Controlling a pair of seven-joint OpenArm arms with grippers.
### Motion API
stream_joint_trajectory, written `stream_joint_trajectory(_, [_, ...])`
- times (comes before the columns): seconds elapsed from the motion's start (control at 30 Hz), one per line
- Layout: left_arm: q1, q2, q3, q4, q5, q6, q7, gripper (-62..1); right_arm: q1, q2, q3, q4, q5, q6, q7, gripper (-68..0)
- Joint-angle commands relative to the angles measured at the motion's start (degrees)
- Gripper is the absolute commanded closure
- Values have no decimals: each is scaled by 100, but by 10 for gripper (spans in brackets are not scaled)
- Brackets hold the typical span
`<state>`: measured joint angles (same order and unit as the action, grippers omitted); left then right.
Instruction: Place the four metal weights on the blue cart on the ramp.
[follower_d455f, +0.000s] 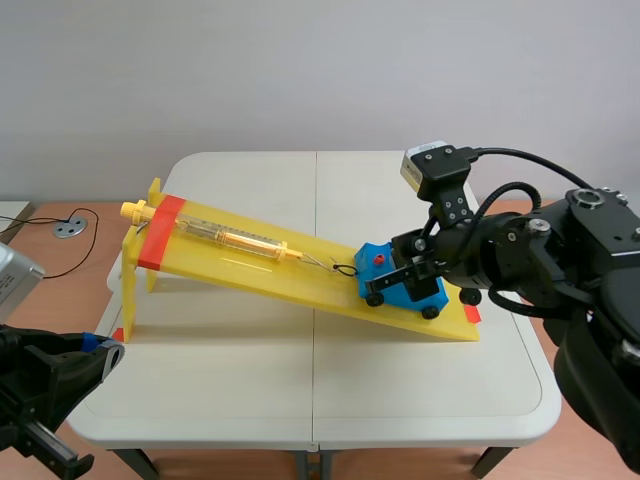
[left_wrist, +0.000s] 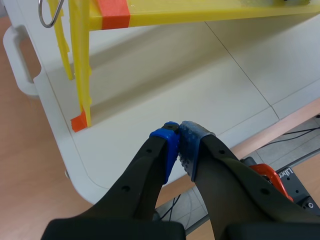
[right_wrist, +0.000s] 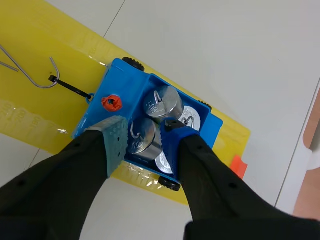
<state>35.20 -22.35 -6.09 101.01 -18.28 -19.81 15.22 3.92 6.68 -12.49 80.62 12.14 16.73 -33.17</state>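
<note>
Four cylindrical metal weights (right_wrist: 162, 102) are being carried in the blue plastic cart (right_wrist: 112, 82) on the yellow ramp (right_wrist: 30, 25). The nearest weight (right_wrist: 142, 131), dense and slick, is apparently being released by the right tool (right_wrist: 144, 142). The left tool (left_wrist: 178, 140) is being held closed, empty.

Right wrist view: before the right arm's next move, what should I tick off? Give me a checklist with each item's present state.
1. All four weights inside the blue cart: ok, four silver tops show in it.
2. Last weight released: under way, the right gripper is opening.
3. Last weight fully seated: cannot tell.
4. Cart on the yellow ramp: ok, near its low end.
5. Wire hook tied to the cart: ok.
6. Left gripper clear of the ramp: ok, shut, over the table edge.
</note>
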Motion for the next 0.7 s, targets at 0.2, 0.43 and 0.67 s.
stream_joint_trajectory(0.2, [-109, 42, -90, 424, -358, -474, -507, -30, 79, 544, 527, 1633, 1043, 2, 125, -131])
stream_joint_trajectory(0.43, [-109, 131, -90, 1054, -332, -664, -278, -30, -964, 1309, 1325, 2686, 1419, 175, -127, -5])
stream_joint_trajectory(0.67, [-229, 752, -63, 1687, -302, -721, -208, -30, -2389, 1858, 2376, 3501, 1989, 848, -146, -6])
